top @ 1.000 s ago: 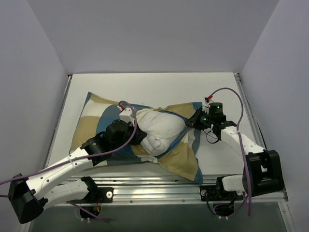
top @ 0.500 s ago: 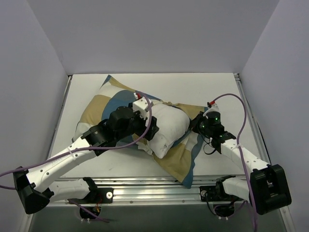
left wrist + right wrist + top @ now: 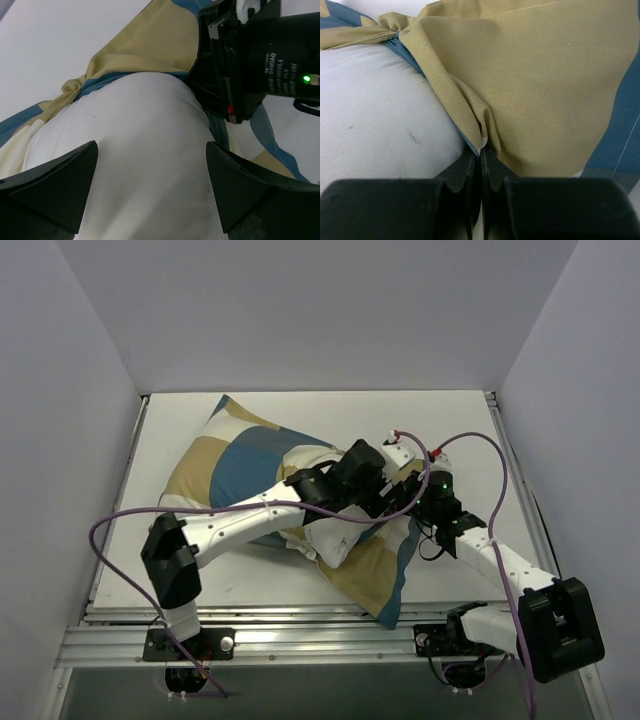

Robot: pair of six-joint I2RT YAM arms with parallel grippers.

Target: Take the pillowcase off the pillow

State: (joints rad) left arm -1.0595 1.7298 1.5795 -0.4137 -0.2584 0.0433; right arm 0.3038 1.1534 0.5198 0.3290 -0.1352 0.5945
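The pillowcase, a patchwork of blue, tan and white, lies bunched over the left part of the pillow. The pillow's plain white end bulges out toward the near right. My left gripper reaches across it and stands open, its black fingertips spread wide over the white pillow, holding nothing. Just beyond it is the black body of my right gripper. In the right wrist view, the right gripper is shut on a tan fold of the pillowcase beside the pillow.
The white table is walled in by pale panels at the left, back and right. A metal rail runs along the near edge. Purple cables loop over both arms, and the two grippers sit close together.
My left gripper has opened, letting go of the pillow, and its arm has swung right across the pillow toward the right gripper. The left part of the bundle shifted toward the back. The right gripper stays shut.
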